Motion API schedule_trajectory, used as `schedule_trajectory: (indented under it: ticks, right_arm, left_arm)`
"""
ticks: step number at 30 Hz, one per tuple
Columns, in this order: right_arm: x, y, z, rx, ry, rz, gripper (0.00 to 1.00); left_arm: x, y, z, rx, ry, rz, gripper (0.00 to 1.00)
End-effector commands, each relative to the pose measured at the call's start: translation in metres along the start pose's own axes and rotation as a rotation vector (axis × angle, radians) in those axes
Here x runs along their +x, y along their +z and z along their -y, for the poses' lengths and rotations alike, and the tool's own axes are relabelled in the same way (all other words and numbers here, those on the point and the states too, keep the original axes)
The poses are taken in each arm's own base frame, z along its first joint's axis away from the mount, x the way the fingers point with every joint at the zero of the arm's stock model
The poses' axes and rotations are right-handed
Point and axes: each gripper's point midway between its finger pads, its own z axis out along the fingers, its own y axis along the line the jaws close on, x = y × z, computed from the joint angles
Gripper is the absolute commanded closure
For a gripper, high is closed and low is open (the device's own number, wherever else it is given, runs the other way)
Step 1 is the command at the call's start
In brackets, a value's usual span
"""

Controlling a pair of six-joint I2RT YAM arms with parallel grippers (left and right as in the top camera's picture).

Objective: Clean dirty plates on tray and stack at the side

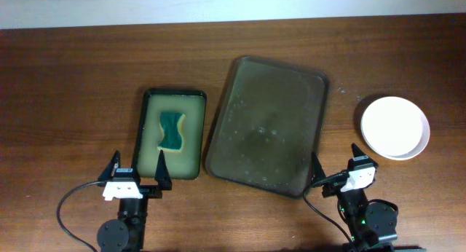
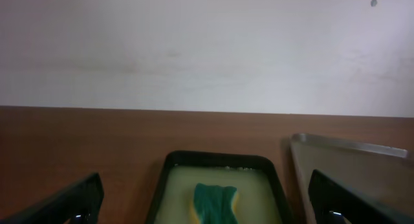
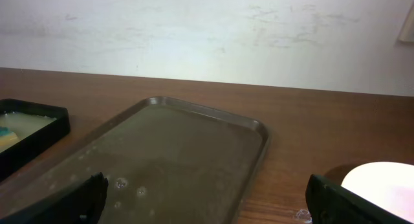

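Observation:
The large dark brown tray (image 1: pixel 267 124) lies in the middle of the table with no plate on it, only small wet specks. It also shows in the right wrist view (image 3: pixel 168 159) and at the edge of the left wrist view (image 2: pixel 362 166). The white plates (image 1: pixel 395 127) sit in one stack on the table at the right, clean on top; a slice shows in the right wrist view (image 3: pixel 383 182). My left gripper (image 1: pixel 137 172) is open and empty near the front edge. My right gripper (image 1: pixel 338 164) is open and empty between the tray and the stack.
A smaller green-lined black-rimmed tray (image 1: pixel 148 135) holds a teal and yellow sponge (image 1: pixel 172 130) left of the brown tray; the sponge also shows in the left wrist view (image 2: pixel 215 203). A pale wall runs behind the table.

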Motion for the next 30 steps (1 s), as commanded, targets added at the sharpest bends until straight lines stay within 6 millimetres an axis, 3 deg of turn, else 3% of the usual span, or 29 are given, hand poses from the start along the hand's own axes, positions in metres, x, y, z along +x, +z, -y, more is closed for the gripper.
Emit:
schedule_trajectory:
  ticks: [1, 4, 30]
  right_arm:
    - [0.002, 0.0, 0.0, 0.001, 0.011, -0.001, 0.02]
    - [0.002, 0.0, 0.0, 0.001, 0.011, -0.001, 0.02]
    - [0.002, 0.0, 0.0, 0.001, 0.011, -0.001, 0.02]
  left_arm:
    - [0.008, -0.001, -0.001, -0.009, 0.01, -0.032, 0.01]
    - [0.03, -0.002, -0.002, -0.011, 0.015, -0.123, 0.01]
    - [0.031, -0.002, -0.002, -0.011, 0.015, -0.126, 0.01]
